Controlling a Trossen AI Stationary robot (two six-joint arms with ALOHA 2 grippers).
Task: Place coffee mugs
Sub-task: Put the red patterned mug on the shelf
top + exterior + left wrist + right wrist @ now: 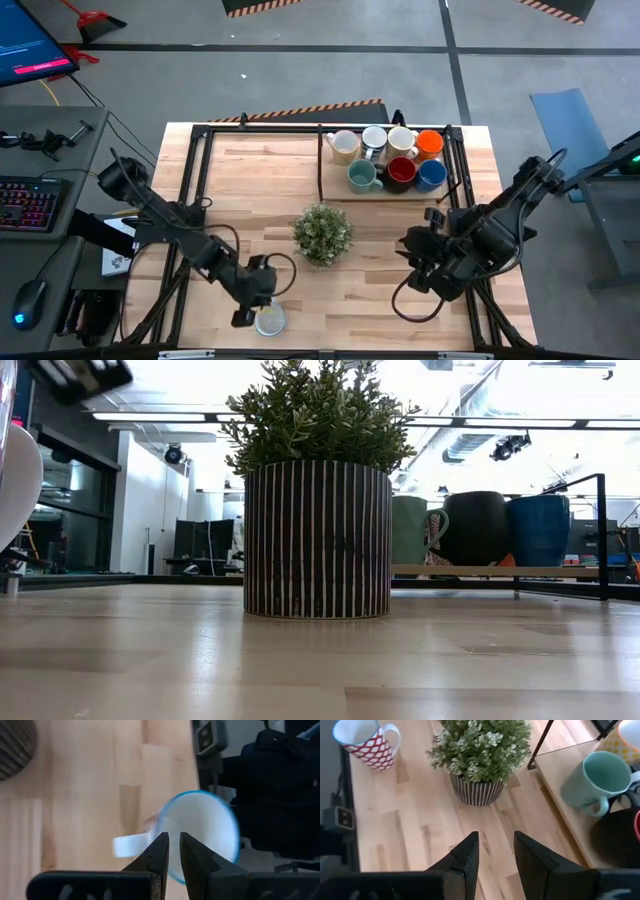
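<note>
A white mug with a red lattice pattern (270, 320) (367, 742) is at the table's near edge, left of the plant. My left gripper (258, 300) (173, 851) is over it, pointing down, its fingers almost together at the rim (200, 835). Several more mugs stand on a wooden tray (335, 195) at the far right: cream, two white, orange (430, 143), green (360, 176) (592, 780), red and blue (431, 175). My right gripper (420, 262) (496, 845) is open, right of the plant, and holds nothing. My left gripper has the patterned mug by its rim (172, 876), close to the handle (127, 845). It comes from above, pointing down, with one finger inside the mouth and one outside. In the low view the mug's pale side (15, 490) ends above the table top, so it seems lifted.
A spiky green plant in a striped pot (322, 232) (318, 490) (482, 755) stands mid-table between the two arms. The tray has a thin black frame (455, 160). Bare wood lies left of the tray and in front of the plant. A keyboard and monitor are off the table's left side.
</note>
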